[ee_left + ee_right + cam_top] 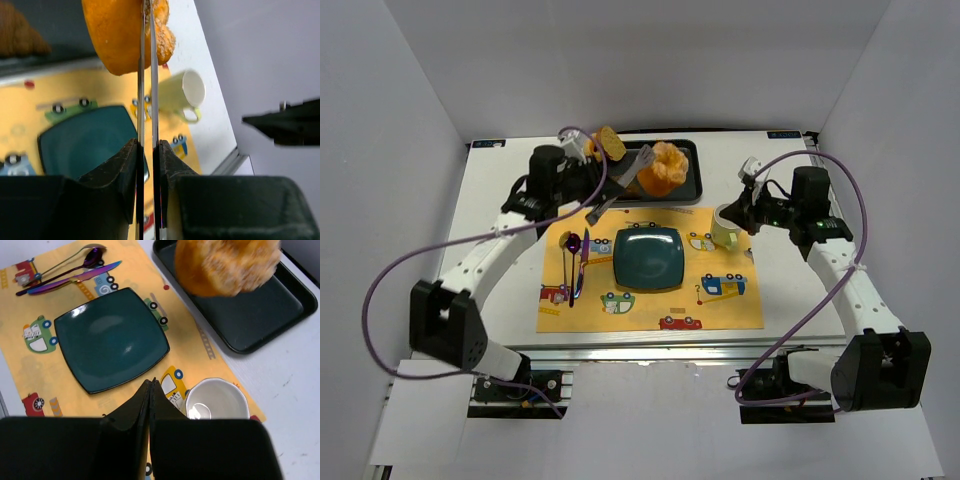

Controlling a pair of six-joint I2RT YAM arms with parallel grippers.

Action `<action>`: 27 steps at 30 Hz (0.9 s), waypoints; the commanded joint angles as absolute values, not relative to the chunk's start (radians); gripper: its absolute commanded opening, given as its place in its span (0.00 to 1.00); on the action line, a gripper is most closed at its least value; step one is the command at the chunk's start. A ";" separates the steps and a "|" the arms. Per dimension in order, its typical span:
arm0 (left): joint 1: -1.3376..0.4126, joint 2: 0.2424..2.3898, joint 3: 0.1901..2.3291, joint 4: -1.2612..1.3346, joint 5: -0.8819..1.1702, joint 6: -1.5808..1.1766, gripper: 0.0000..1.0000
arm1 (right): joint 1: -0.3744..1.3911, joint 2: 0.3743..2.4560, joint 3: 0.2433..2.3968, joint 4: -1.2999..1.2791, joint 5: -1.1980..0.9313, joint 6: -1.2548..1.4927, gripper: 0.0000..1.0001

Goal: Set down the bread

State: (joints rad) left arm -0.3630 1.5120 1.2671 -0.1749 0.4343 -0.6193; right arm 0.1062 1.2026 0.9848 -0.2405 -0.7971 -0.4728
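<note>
Right hand (151,384): fingers pressed together, holding nothing, above the yellow mat (720,305) on the counter (790,290). Cream mug (217,400) just beside it, upright. Teal plate (110,337) mid-mat; spoon (92,252) and knife (75,277) to its left. Beyond, black tray (260,325). Left hand (620,190) clamped on a grey utensil, with the bread (665,170) at its far end over the tray. Bread round, no clear long axis; pale lumpy side up. Brown chunk (611,143) behind the left hand.
</note>
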 commanded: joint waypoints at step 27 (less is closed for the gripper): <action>-0.367 0.922 0.569 -0.037 0.618 -0.813 0.00 | 0.101 1.232 1.025 -0.376 -1.022 -0.572 0.22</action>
